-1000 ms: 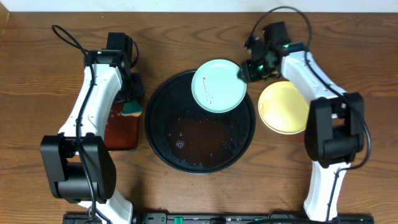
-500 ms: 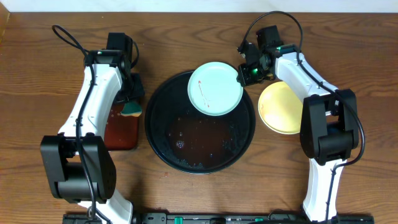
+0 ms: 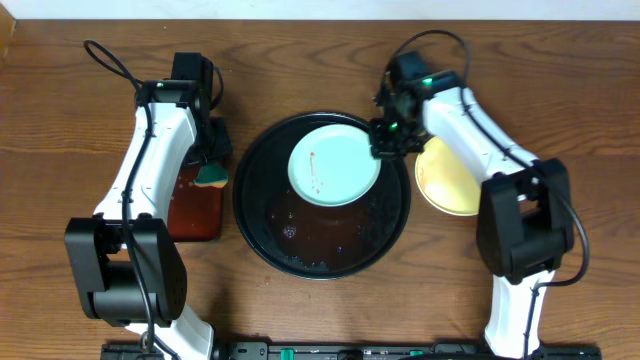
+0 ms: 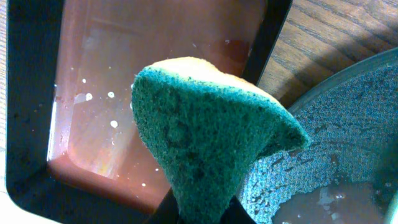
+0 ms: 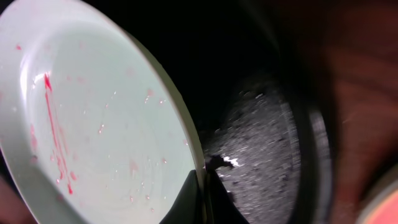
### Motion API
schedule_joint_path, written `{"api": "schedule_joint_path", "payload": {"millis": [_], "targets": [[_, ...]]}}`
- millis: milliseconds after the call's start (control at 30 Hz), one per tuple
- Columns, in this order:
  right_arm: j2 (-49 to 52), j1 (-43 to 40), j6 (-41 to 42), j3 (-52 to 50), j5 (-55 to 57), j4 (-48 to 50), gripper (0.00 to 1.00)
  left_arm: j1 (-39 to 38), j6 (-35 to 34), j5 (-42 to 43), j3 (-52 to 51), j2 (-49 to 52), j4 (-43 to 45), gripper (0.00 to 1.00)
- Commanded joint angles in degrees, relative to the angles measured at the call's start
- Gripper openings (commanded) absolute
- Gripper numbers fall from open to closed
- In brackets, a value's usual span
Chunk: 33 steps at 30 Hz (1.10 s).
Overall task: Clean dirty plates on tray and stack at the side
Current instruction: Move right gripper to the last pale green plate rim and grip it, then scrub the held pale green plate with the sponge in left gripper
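Table: a brown wood-grain top [image 3: 60, 120] is lying under everything, with both arms reaching over it.
Tray: round, glossy black and low-rimmed [image 3: 300, 240], it is sitting mid-table, its floor carrying a film of reddish-brown water and droplets.
Mint plate: small, round, shallow and smooth [image 3: 335, 165], it is sitting over the far half of the tray, showing a thin red streak and faint specks on its face. I cannot tell whether it is touching the tray floor.
Right gripper: its dark fingers [image 5: 202, 193] are pinching the mint plate's right rim, drawn close with only the thin edge between them.
Yellow plate: pale and round [image 3: 450, 188], it is resting on the wood just right of the tray, partly under the right arm.
Left gripper: it [image 4: 202, 214] is clamping the sponge from above.
Sponge: with a coarse green scouring face over yellow foam [image 4: 211, 143], it is bending into a wedge above the small tray's right edge.
Small tray: rectangular and black-rimmed [image 3: 195, 215], it is holding murky reddish liquid with white flecks, left of the round tray.
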Motion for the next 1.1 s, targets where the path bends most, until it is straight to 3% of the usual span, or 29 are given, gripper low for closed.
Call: {"api": "schedule_joint_path", "payload": {"millis": [0, 167, 267, 300, 433, 800, 1067], "targets": [[-1.0, 4.3, 7.6, -1.8, 5.4, -0.2, 0.01, 0.2, 0.9, -0.3, 1.2, -0.9, -0.1, 0.08], [-1.0, 8.0, 10.1, -4.9, 8.7, 0.5, 0.01, 0.2, 0.9, -0.3, 1.2, -0.9, -0.3, 0.08], [-1.0, 8.7, 10.0, -5.6, 9.8, 0.6, 0.13, 0.2, 0.9, -0.3, 1.2, -0.9, -0.3, 0.07], [-1.0, 8.7, 9.9, -5.6, 10.6, 0.9, 0.22, 0.2, 0.9, -0.3, 1.2, -0.9, -0.3, 0.08], [-1.0, 8.3, 4.0, -6.0, 10.5, 5.5, 0.31, 0.2, 0.9, 2.6, 1.2, -0.9, -0.3, 0.07], [-0.1, 8.3, 6.7, -12.0, 8.2, 11.3, 0.01, -2.2, 1.2, 11.3, 1.2, -0.9, -0.3, 0.07], [-0.1, 8.3, 7.6, -13.7, 8.2, 12.5, 0.01, -10.4, 1.2, 11.3, -0.7, -0.7, 3.5, 0.07]]}}
